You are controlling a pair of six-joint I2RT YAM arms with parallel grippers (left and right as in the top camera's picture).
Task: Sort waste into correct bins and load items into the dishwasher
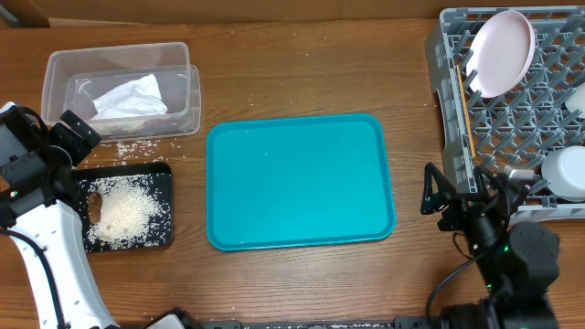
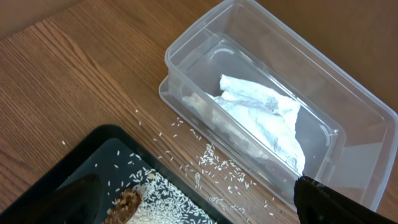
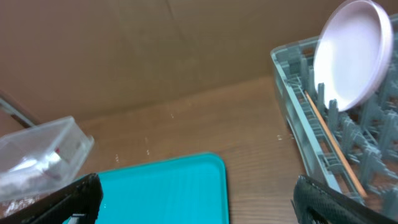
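Note:
The clear tub (image 1: 55, 73) at back left holds the crumpled white napkin (image 1: 130, 96); it also shows in the left wrist view (image 2: 264, 115). The black tray (image 1: 163, 174) in front of it holds a pile of rice grains (image 1: 123, 210) and a brown lump (image 2: 127, 202). More rice (image 2: 217, 165) lies on the wood between them. The grey dish rack (image 1: 512, 119) at right holds the large white plate (image 1: 500, 50), a white-inside bowl (image 1: 567, 172) and chopsticks (image 1: 463, 100). My left gripper (image 1: 69, 137) is open above the tray's back edge. My right gripper (image 1: 437, 194) is open beside the rack.
A teal serving tray (image 1: 300, 181) lies bare in the middle of the wooden table. The right wrist view shows its corner (image 3: 174, 186), the rack (image 3: 292, 68) and a brown board wall behind.

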